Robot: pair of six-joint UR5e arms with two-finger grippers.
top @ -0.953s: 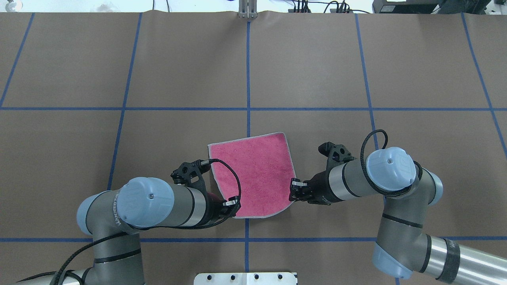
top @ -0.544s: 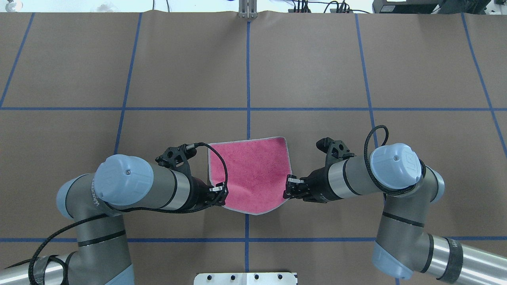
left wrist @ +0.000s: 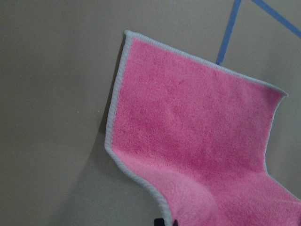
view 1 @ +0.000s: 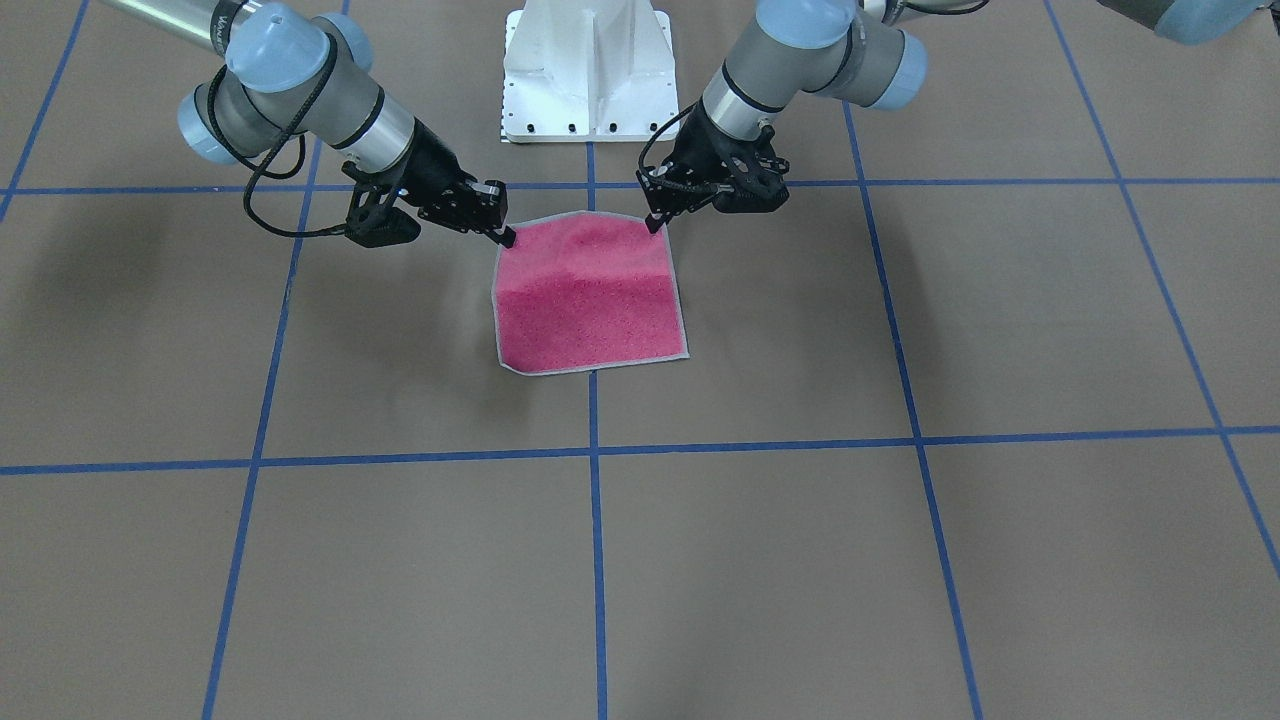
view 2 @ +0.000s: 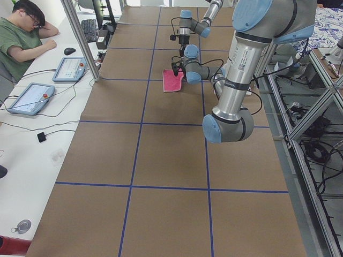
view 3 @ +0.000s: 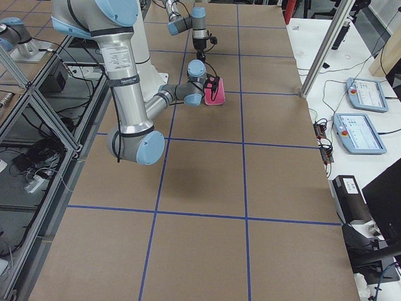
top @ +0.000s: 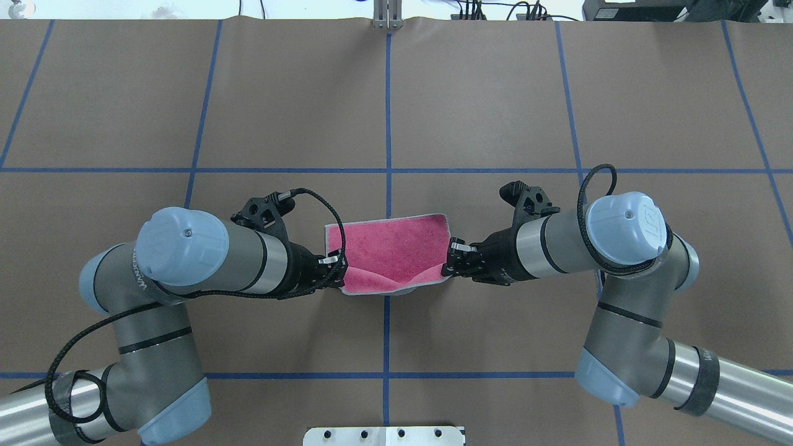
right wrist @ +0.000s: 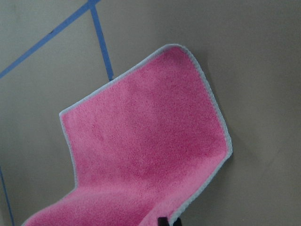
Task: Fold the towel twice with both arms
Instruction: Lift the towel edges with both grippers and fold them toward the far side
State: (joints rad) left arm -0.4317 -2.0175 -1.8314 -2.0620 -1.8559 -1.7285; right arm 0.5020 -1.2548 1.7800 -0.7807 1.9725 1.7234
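Note:
The towel (top: 390, 251) shows its pink-red face with a light grey border. Its far edge rests on the brown table (top: 495, 111), and its near edge is lifted and sags in the middle. My left gripper (top: 337, 272) is shut on the near left corner. My right gripper (top: 447, 267) is shut on the near right corner. In the front-facing view the towel (view 1: 590, 310) rises toward the left gripper (view 1: 655, 222) and the right gripper (view 1: 508, 238). Both wrist views look down the curved towel (left wrist: 197, 132) (right wrist: 150, 141), with the fingertips mostly hidden at the bottom edge.
Blue tape lines (top: 388, 124) divide the table into squares. The white pedestal base (view 1: 588, 70) stands just behind the towel. A person (view 2: 24, 37) sits at a side table with tablets (view 2: 29, 99) beyond the table's far edge.
Both grippers moved away from the robot's base, carrying the towel's near corners up and forward. The towel looks shorter from overhead and its near edge now sags between them.

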